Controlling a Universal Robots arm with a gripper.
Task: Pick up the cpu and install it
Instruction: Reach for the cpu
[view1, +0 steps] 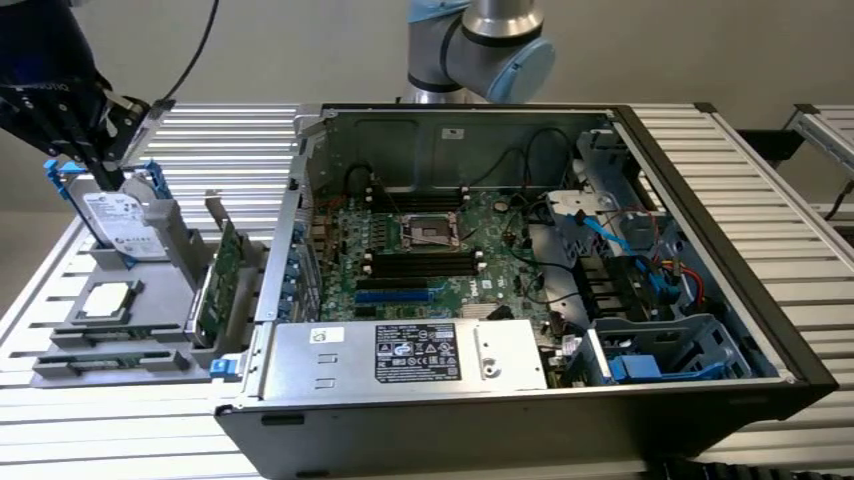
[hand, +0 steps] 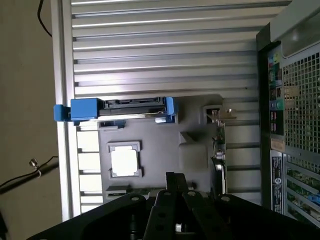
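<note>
The cpu (hand: 123, 162) has a bright, smooth metal top (almost white under the light). The tray (hand: 165, 135) around it is matt grey plastic. The bench (hand: 165, 55) is ribbed, brushed metal with a dull sheen. The bracket (hand: 85, 109) is smooth blue plastic; the claw (hand: 176, 180) looks matt black.

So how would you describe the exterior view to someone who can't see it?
The robot's shut gripper hangs over a grey rack of parts at the exterior view's left, near the upright hard drive; the cpu lies flat in the rack. An open computer case stands beside the rack.
</note>
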